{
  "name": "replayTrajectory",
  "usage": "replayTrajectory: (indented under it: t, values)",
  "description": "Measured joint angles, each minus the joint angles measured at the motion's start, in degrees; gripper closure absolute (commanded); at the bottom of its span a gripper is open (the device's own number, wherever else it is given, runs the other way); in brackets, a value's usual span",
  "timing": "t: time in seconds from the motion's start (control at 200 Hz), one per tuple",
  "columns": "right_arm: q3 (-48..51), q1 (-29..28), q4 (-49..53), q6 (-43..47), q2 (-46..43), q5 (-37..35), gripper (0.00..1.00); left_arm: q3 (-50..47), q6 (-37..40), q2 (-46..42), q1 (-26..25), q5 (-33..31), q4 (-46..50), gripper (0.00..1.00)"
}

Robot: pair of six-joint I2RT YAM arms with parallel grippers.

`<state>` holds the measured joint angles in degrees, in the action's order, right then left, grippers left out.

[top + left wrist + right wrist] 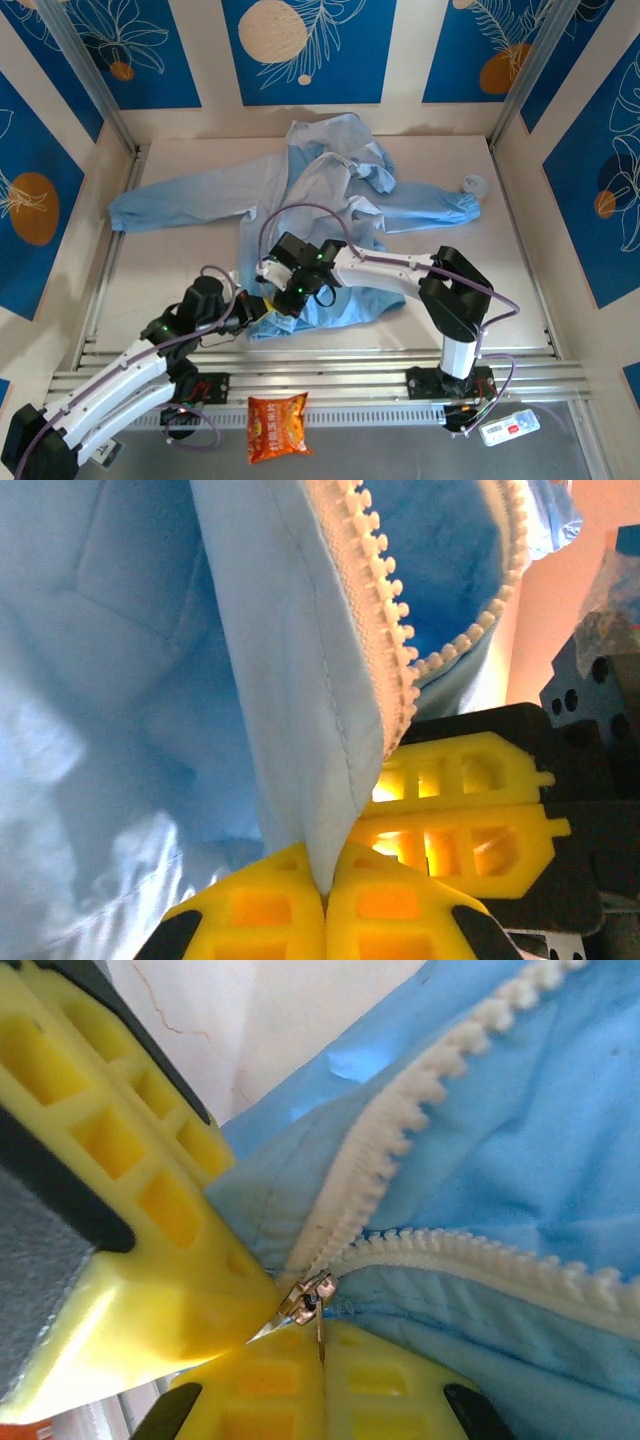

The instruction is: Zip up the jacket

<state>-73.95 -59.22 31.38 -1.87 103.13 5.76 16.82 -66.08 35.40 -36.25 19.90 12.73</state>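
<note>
While the two arms crowd together at the near hem, the left gripper (325,888) is clenched tight, its yellow fingertips pinching the bottom corner of a front panel of the jacket (330,185), and the fabric rises straight up out of the pinch. Just beside it, touching distance, the right gripper (320,1348) is pressed closed too, nipping the little metal zipper pull (310,1305) right at its fingertips. In the right wrist view the left gripper's big yellow fingers (110,1210) sit hard against that same spot. From the pull, the two rows of whitish zipper teeth (400,1145) split apart, one running up and away, the other sweeping off to the right, so the front is open above the pull.

Widen out to the top view: both wrists meet over the near edge of the jacket, the left arm reaching in from the near left, the right arm folded across from the right. The jacket lies spread on the pale table (150,290), rumpled through the middle, one sleeve stretched to the left, the other to the right. A small grey round object (472,184) sits near the right cuff. Down past the metal rails, an orange snack bag (278,426) lies between the two arm bases.
</note>
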Motion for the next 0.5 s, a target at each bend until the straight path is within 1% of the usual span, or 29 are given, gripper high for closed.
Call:
replayTrajectory:
  t: [0.225, 0.355, 0.5]
  values:
    - [-0.4, -1.2, 4.4, 0.3, -7.2, -1.2, 1.00, 12.3, 11.4, 3.5, 1.0, 6.2, 14.6, 1.00]
    - [-0.6, -1.2, 5.9, 0.9, -9.7, -1.3, 1.00, 18.3, 18.5, 7.3, 1.4, 8.9, 20.4, 1.00]
    - [-0.6, -1.0, 6.9, 1.6, -10.4, -1.4, 1.00, 22.5, 24.9, 12.6, 2.3, 11.7, 24.9, 1.00]
